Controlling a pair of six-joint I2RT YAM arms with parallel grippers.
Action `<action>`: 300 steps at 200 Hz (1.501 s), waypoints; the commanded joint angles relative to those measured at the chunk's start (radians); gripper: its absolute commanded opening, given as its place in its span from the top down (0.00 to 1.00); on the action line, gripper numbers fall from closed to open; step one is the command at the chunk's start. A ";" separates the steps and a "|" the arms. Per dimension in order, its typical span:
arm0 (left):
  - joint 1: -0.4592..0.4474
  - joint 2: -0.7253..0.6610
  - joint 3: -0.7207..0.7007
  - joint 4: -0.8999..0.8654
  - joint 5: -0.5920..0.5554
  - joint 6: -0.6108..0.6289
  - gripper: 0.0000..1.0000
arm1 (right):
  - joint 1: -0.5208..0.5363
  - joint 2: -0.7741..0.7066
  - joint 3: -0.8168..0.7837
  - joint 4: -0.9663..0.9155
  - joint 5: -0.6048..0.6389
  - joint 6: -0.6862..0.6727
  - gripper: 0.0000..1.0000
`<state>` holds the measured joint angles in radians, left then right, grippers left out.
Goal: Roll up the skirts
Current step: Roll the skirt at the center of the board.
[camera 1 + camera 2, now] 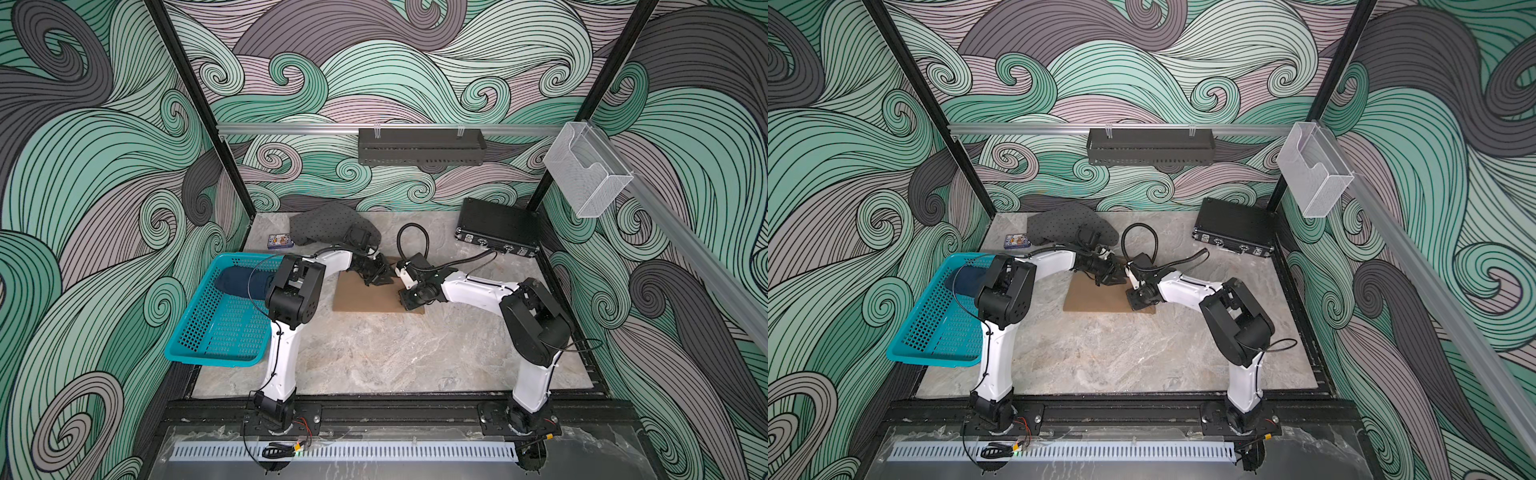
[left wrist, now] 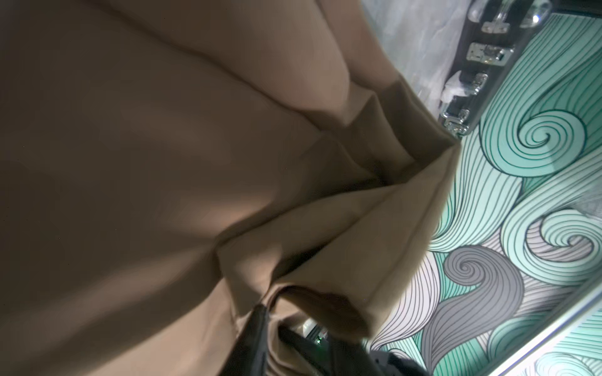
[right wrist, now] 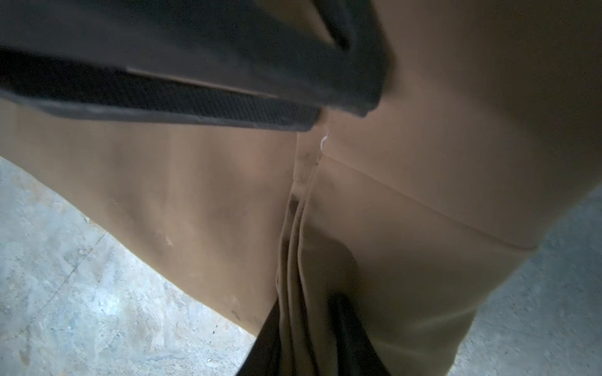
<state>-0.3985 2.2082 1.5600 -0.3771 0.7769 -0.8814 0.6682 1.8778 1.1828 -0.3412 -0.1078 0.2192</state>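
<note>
Tan skirt (image 1: 365, 297) lies flat mid-frame, long axis left-right; left gripper (image 1: 381, 279) and right gripper (image 1: 409, 302) each pinch a fold at its right edge, so the roll likely heads frame-left.

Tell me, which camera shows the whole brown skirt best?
A top view: the brown skirt lies spread out on the table, with its far edge and right part covered by the grippers. Both wrist views sit too close and show just folds of it.

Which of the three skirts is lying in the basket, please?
The dark blue skirt, in the teal basket. The tan skirt lies on the table; the dotted grey skirt sits bunched at the back.
</note>
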 commanded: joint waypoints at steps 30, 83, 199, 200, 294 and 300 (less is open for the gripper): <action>-0.014 0.075 0.129 -0.112 -0.064 0.024 1.00 | -0.031 -0.027 -0.016 0.022 -0.038 0.071 0.71; -0.017 0.086 0.195 -0.174 -0.088 0.036 0.86 | -0.081 -0.057 -0.050 0.048 -0.046 0.203 0.74; -0.057 0.031 0.129 -0.302 -0.072 0.032 0.22 | -0.091 -0.091 -0.098 0.130 -0.089 0.181 0.84; -0.057 0.031 0.127 -0.298 -0.073 0.028 0.22 | -0.091 -0.092 -0.098 0.131 -0.090 0.181 0.84; -0.079 0.153 0.267 -0.191 -0.033 -0.073 0.98 | -0.091 -0.142 -0.168 0.181 -0.106 0.195 0.78; -0.079 0.162 0.289 -0.194 -0.037 -0.056 1.00 | -0.091 -0.157 -0.179 0.183 -0.101 0.214 0.72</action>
<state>-0.4747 2.3371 1.7580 -0.5838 0.7429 -0.9558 0.5793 1.7721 1.0412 -0.1711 -0.1970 0.4011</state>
